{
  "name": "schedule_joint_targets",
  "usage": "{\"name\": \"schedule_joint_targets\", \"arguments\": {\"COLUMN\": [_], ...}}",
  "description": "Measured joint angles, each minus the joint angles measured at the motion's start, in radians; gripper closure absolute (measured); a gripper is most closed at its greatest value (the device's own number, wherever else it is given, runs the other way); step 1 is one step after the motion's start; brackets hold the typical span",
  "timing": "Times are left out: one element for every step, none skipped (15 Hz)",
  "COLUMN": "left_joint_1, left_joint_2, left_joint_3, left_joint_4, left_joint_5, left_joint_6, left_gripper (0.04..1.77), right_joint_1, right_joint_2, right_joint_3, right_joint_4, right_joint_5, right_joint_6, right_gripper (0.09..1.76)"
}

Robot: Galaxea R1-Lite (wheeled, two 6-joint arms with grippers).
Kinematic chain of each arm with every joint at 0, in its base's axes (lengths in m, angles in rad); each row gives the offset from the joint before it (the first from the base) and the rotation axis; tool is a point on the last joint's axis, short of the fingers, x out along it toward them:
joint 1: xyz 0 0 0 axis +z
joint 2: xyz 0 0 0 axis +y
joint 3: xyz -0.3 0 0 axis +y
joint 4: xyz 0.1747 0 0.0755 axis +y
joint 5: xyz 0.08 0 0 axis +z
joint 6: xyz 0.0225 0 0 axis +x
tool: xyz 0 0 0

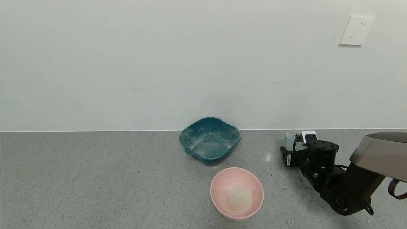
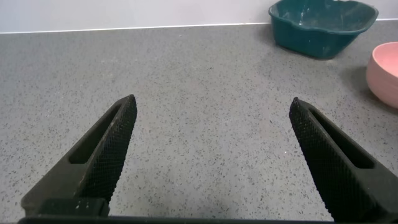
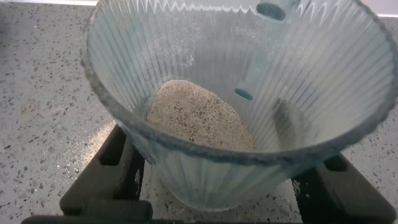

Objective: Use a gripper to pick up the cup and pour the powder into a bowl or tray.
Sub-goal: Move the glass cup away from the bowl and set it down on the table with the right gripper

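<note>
The cup stands near the back edge of the grey counter, toward its right end, with powder in its bottom. The right gripper has its jaws around the cup's base. The pink bowl sits at the front edge, the teal tray behind it. The left gripper hovers with jaws spread.

No legible text, brand, number or sign appeared in any view. White labels on the right gripper carried markings too small to read; the wall socket bore no readable print.
</note>
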Motion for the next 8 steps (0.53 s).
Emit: {"name": "schedule_joint_targets", "arguments": {"left_joint_1": [0.0,0.0,0.0,0.0,0.0,0.0,0.0,0.0], "left_joint_2": [0.0,0.0,0.0,0.0,0.0,0.0,0.0,0.0], "left_joint_3": [0.0,0.0,0.0,0.0,0.0,0.0,0.0,0.0], "left_joint_4": [0.0,0.0,0.0,0.0,0.0,0.0,0.0,0.0], "left_joint_5": [0.0,0.0,0.0,0.0,0.0,0.0,0.0,0.0], "left_joint_6": [0.0,0.0,0.0,0.0,0.0,0.0,0.0,0.0], "left_gripper": [0.05,0.05,0.05,0.05,0.05,0.05,0.05,0.05], "right_joint_1": [-0.001,-0.001,-0.002,-0.002,-0.002,-0.002,-0.002,-0.002], "right_joint_2": [0.002,0.004,0.006,0.009,0.011,0.012,0.012,0.013], "right_joint_3": [-0.001,-0.001,-0.001,-0.001,-0.001,0.0,0.001,0.002], "right_joint_4": [0.0,0.0,0.0,0.0,-0.001,-0.002,-0.003,-0.004], "right_joint_5": [0.0,0.0,0.0,0.0,0.0,0.0,0.0,0.0], "right_joint_6": [0.0,0.0,0.0,0.0,0.0,0.0,0.0,0.0], "right_gripper": [0.51,0.51,0.51,0.51,0.51,0.51,0.51,0.51]}}
